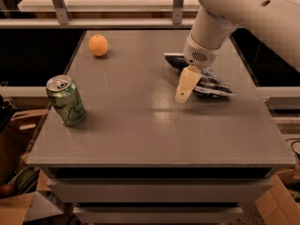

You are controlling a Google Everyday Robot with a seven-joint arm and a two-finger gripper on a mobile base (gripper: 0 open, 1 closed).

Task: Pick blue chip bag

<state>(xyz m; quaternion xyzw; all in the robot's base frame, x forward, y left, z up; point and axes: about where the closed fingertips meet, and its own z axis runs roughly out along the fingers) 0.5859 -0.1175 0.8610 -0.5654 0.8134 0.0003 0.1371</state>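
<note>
The blue chip bag lies flat on the right side of the grey table, dark blue with white print, its left end partly hidden by my arm. My gripper hangs from the white arm that comes in from the upper right. Its cream-coloured fingers point down and to the left, right at the bag's left edge, just above the table top.
A green soda can stands upright near the table's left edge. An orange fruit sits at the back left. Cardboard boxes stand on the floor at both lower corners. A metal rail runs behind the table.
</note>
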